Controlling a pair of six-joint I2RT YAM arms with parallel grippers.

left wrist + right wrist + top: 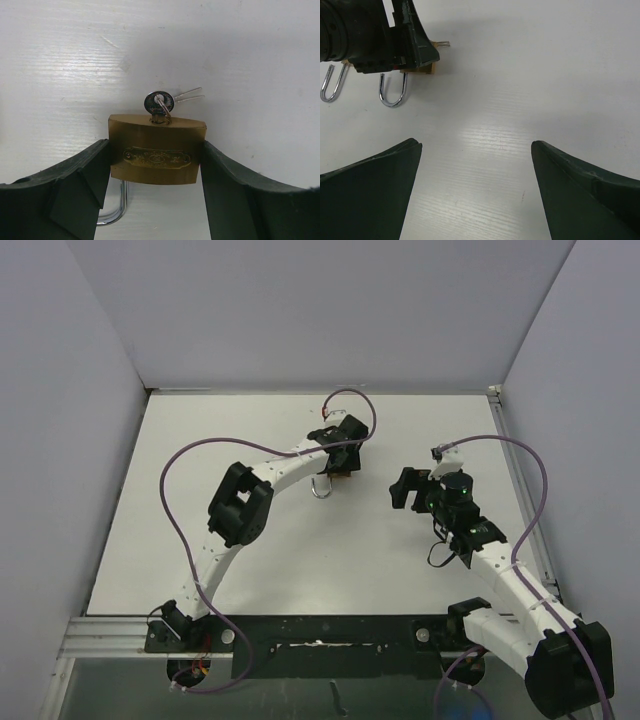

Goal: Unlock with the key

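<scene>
gripping the brass padlock (157, 155) by its two sides, the left claw (155, 150) pinches it near the middle of the white bench (200, 440). a key (159, 103) sits in the keyway on the lock's far edge, and the steel shackle (117, 212) points back toward the wrist. the right claw (476, 147) hovers nearby, spread wide.

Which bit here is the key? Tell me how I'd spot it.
Near the middle of the white table, the left gripper clamps a brass padlock by its sides. The key sticks out of the padlock's edge opposite the shackle. Its small, dark, round head sets it apart from the gold body and the silvery shackle.
</scene>
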